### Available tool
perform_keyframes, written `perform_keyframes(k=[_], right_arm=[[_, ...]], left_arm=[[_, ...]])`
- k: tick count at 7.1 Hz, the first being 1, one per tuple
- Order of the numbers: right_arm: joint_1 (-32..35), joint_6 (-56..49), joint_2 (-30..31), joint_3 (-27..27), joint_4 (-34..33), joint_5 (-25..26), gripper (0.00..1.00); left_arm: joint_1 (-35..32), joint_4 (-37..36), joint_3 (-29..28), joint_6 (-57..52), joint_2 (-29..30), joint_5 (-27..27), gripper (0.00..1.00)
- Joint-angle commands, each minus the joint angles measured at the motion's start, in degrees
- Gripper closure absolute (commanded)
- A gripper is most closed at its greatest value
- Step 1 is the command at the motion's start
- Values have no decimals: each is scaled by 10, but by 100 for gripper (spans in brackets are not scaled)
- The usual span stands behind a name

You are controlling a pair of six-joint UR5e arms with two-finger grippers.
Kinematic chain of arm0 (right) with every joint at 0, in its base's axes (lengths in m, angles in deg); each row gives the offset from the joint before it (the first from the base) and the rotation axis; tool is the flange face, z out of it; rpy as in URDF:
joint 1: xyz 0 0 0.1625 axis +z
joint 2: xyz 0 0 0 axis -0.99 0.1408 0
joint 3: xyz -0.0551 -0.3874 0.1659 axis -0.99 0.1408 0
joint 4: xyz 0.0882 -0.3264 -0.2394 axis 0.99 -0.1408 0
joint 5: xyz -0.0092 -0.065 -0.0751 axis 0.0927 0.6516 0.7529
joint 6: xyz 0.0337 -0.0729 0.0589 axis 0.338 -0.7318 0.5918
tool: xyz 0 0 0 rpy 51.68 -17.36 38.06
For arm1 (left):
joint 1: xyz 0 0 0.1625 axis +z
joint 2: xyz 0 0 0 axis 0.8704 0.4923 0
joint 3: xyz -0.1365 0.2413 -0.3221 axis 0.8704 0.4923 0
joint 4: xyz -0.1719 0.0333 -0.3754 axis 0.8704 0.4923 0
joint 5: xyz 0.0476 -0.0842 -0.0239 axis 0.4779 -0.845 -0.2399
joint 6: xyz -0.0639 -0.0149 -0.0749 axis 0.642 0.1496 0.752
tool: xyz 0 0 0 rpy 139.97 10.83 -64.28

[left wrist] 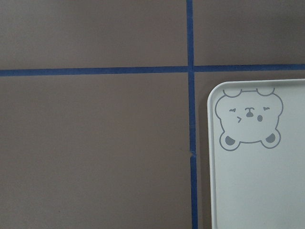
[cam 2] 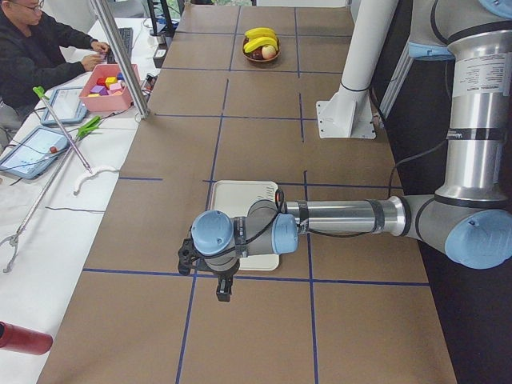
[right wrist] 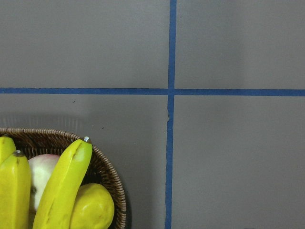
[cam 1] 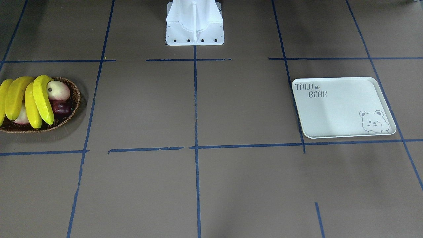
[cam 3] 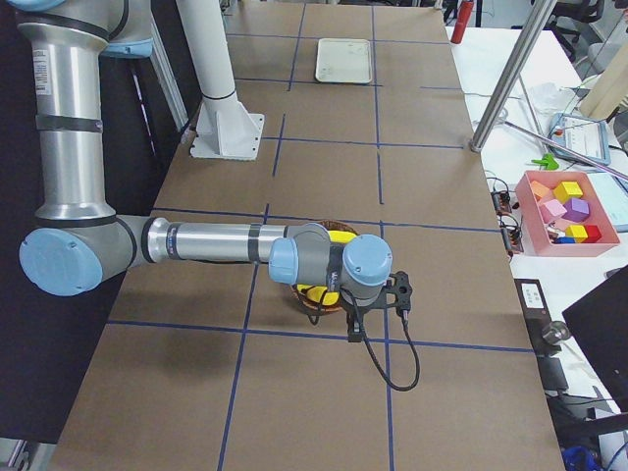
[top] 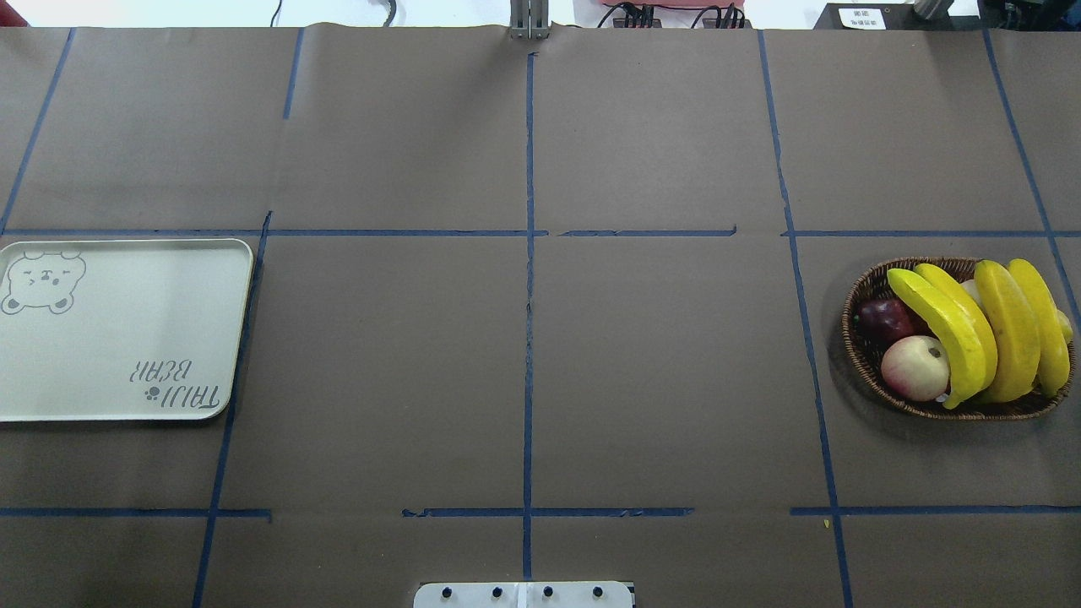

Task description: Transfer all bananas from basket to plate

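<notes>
Two arms (cam 2: 336, 216) outstretched, seemingly above plate (top: 127, 355), basket (top: 861, 359)

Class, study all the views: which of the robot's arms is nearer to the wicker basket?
Right. The right arm reaches out with its wrist over the basket's edge; the left arm hangs over a corner of the plate at the table's opposite end.
</notes>
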Motion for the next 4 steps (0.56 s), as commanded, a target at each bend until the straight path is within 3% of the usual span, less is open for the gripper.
perform_keyframes(k=[1,4], right_arm=[[1,-1,4,1,4,-1,0],[1,1,1,1,4,-1,0]], left_arm=[[0,0,0,0,1,0,0],[0,0,-1,0,1,0,0]])
